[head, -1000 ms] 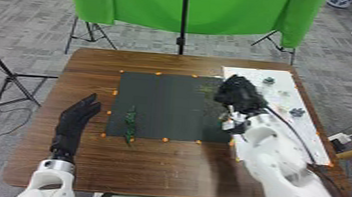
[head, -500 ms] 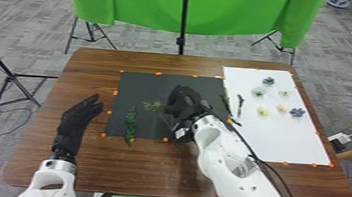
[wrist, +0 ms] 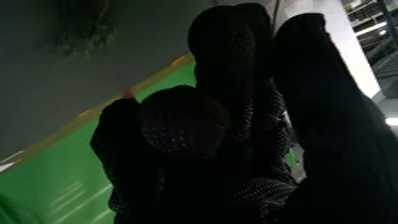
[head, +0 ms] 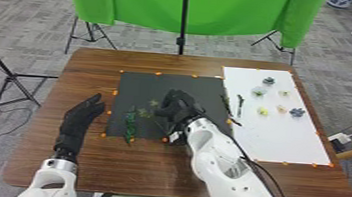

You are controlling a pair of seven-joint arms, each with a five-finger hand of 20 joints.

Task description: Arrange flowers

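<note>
The right hand (head: 181,104) has its fingers drawn in narrow, with what looks like the thin stem of a leafy sprig (head: 153,103) pinched in them. The sprig's pale green leaves stick out past the fingers on the side towards the mat's left edge, over the dark mat (head: 142,86) and right of its middle-left stretch, where a darker green stem (head: 130,125) lies lengthwise near the near left corner. Whether the leaves touch the mat I cannot tell.

The sprig should weigh next to nothing. I'd expect a springy stem with soft leaf ends that bend or snag on the glove, so the hold belongs low on the bare stem, firm enough that it doesn't roll, with the leaves left free.

Further out, two dark twigs (head: 232,105) lie by the left edge of the white sheet (head: 267,143); they look stiffer and would take a pinch at mid-length. The small blooms, such as the yellow flower (head: 263,111) and the blue-grey flower (head: 297,112) nearer the right edge, look easily crushed and are best taken by the base, not the petals.

The left hand (head: 83,111) hovers with fingers straight, just left of the mat's left edge
</note>
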